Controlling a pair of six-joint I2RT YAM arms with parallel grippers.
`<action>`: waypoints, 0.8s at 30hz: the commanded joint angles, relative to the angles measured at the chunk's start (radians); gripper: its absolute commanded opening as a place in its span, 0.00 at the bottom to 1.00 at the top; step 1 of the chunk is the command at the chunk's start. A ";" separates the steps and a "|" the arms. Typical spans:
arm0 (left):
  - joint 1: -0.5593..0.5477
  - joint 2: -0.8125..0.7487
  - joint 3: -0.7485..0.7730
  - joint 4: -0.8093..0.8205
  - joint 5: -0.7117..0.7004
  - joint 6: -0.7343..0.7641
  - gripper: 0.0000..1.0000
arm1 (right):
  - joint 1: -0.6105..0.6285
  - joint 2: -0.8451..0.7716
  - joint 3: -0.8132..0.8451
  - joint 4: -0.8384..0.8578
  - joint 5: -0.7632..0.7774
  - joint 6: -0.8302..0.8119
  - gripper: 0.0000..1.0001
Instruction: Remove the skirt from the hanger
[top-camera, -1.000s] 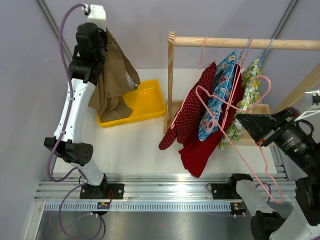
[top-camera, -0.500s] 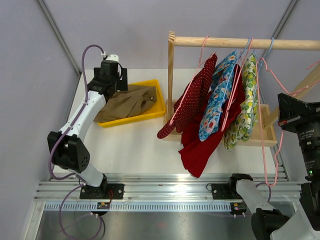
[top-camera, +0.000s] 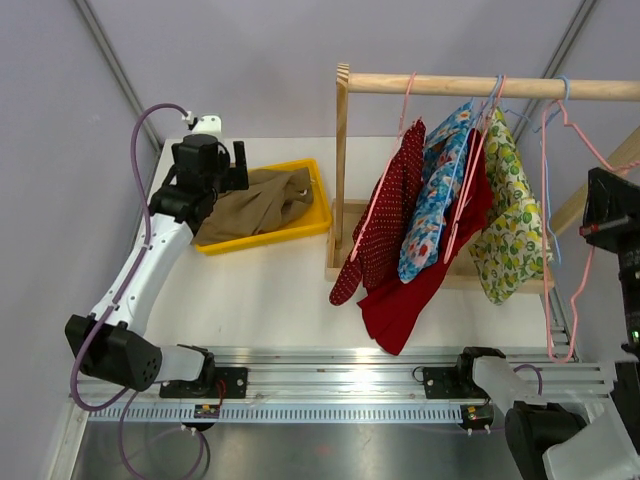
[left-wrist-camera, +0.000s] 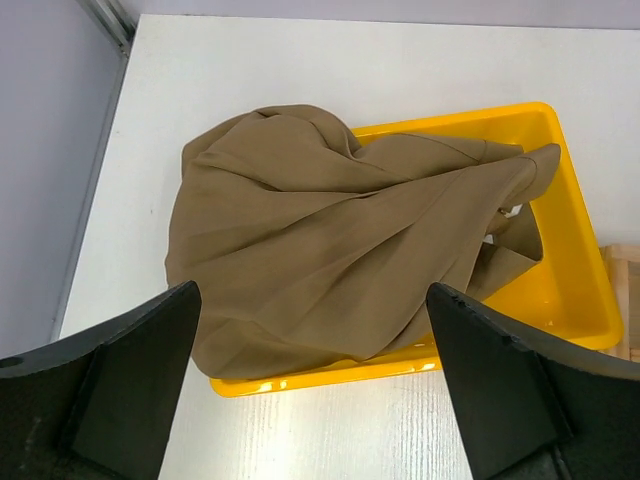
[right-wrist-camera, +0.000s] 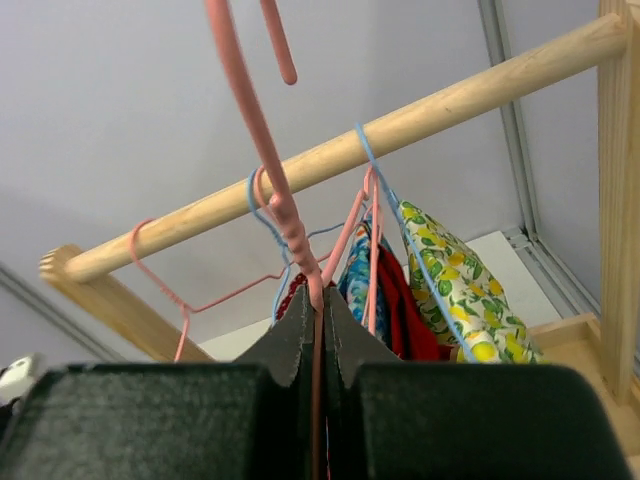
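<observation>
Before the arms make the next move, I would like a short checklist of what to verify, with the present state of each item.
1. Brown skirt lies in the yellow bin: ok, though it covers the rim on one side.
2. Left gripper is open above the bin, with nothing between its fingers: ok.
3. Right gripper is shut on the pink hanger: ok.
4. Pink hanger carries no garment: ok.
5. Hanger's hook is seated over the wooden rod: not yet.
6. Hanging garments are on the rod, apart from both grippers: ok.
</observation>
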 joint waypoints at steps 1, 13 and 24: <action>-0.003 0.015 0.006 0.047 0.031 -0.014 0.99 | 0.005 -0.062 0.103 0.007 -0.053 0.022 0.00; -0.003 -0.022 -0.011 0.058 0.074 -0.031 0.99 | 0.005 -0.159 -0.012 -0.140 0.162 -0.040 0.00; -0.005 -0.028 -0.017 0.056 0.101 -0.045 0.99 | 0.021 -0.079 -0.181 0.203 0.357 -0.221 0.00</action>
